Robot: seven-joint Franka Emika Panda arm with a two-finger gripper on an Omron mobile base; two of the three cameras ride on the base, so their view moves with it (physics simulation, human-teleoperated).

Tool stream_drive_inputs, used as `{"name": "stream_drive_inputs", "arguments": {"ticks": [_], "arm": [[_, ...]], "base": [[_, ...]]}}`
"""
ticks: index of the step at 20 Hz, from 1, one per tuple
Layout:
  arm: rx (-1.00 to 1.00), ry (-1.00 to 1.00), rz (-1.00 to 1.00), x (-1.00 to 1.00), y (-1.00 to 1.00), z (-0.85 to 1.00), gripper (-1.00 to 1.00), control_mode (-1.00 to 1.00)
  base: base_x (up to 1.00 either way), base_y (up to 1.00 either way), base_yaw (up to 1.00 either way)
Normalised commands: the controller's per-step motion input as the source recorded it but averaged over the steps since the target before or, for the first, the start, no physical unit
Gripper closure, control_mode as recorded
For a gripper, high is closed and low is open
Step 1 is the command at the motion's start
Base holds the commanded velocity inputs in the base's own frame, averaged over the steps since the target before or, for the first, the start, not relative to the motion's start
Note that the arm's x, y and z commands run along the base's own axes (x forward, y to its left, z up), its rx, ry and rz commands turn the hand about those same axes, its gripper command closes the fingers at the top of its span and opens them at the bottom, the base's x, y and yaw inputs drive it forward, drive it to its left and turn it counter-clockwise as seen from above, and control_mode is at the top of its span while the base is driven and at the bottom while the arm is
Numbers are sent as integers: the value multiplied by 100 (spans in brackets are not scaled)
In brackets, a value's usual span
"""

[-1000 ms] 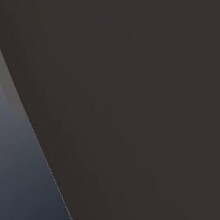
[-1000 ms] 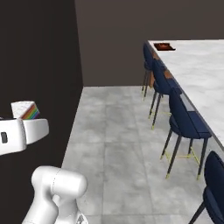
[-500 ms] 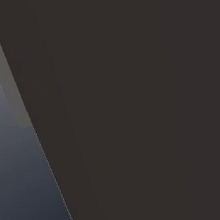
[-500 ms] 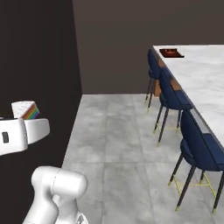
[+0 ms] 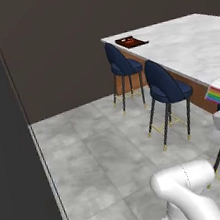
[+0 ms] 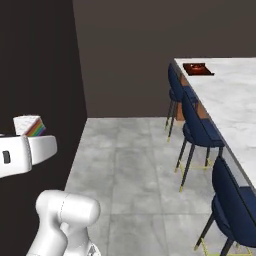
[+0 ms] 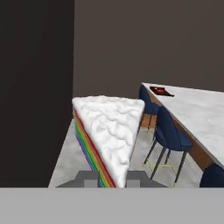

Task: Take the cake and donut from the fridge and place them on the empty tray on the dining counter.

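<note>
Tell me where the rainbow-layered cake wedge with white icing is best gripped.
Grip the rainbow-layered cake wedge with white icing across its narrow pointed end, one finger on each flat layered side, coming in along the wedge's length. The tool is shut on it that way now: the flat sides give firm contact, and the soft icing face is left untouched.

My end effector (image 7: pixel 108 180) is clamped tight on the cake (image 7: pixel 109 133), one dark fingertip (image 7: pixel 87 179) on each side of the wedge's narrow end, the slice standing up from between them. I see the white hand held level, well above the floor. Below and behind the end effector, the arm's rounded white elbow (image 6: pixel 67 212) is folded low over the base.
</note>
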Motion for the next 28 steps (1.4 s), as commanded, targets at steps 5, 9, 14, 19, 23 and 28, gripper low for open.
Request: {"name": "stream_drive_inputs", "arguments": {"ticks": [5,9,14,19,23,28], "arm": [[0,0,0,0,0,0,100,100],[0,0,0,0,0,0,100,100],[0,0,0,0,0,0,100,100],[0,0,0,0,0,0,100,100],[0,0,0,0,0,0,100,100],[0,0,0,0,0,0,100,100]], "base": [[100,-15,0],[100,-8,-2],[100,0,-14],[100,0,-23],[100,1,-27],[100,3,-26]]}}
